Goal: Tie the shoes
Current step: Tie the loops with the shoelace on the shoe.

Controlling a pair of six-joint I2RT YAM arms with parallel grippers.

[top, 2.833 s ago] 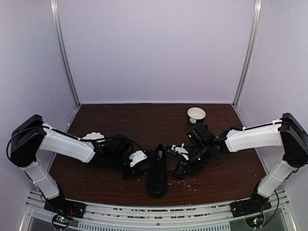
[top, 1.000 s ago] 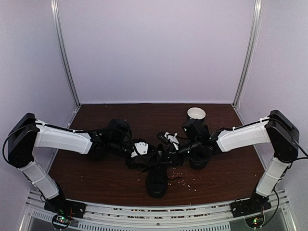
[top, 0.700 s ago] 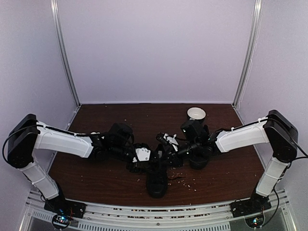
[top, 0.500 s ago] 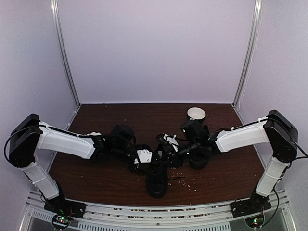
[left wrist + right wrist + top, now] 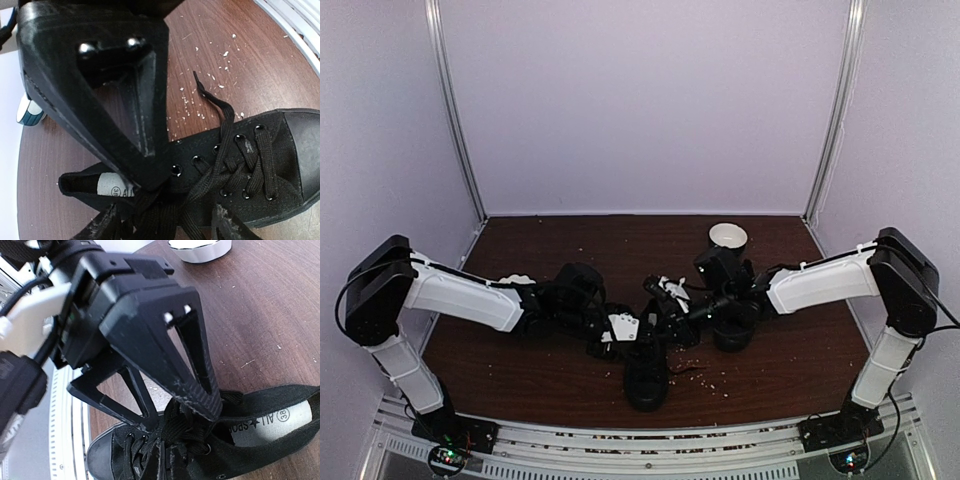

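Dark brown wooden desk (image 5: pixel 520 385), black canvas low-top sneaker (image 5: pixel 647 378) front-centre, toe toward the arm bases. Right jaws pinch its thin black laces (image 5: pixel 175 427); left jaws, part open. Knot stage, I reckon. Next needs the left jaws to close on the lace.
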